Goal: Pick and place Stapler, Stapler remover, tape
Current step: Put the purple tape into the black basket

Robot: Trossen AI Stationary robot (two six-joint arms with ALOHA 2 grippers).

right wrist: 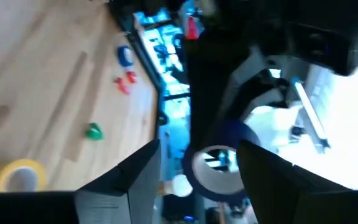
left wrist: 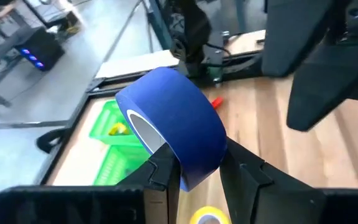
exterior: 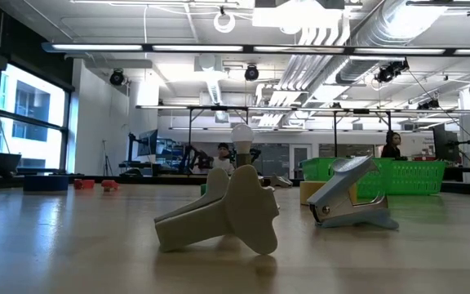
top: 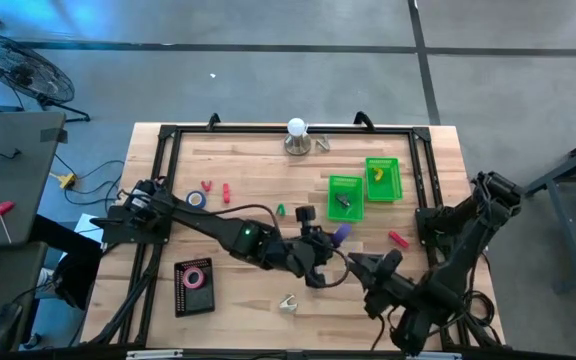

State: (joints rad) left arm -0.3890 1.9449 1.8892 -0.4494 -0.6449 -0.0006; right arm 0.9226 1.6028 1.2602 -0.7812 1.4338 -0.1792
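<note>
Left wrist view: the left gripper (left wrist: 194,168) is clenched on a blue tape roll (left wrist: 176,124), its fingers (left wrist: 160,171) pressing the roll's sides; in the high view this gripper (top: 320,268) sits at the table's (top: 238,165) near middle, meeting the right gripper (top: 368,272); the right wrist view shows the right gripper (right wrist: 197,168) released, fingers (right wrist: 138,171) spread around the roll (right wrist: 219,162); a yellow roll (right wrist: 14,175) lies on the wood; two green bins (top: 345,197) stand farther right.
</note>
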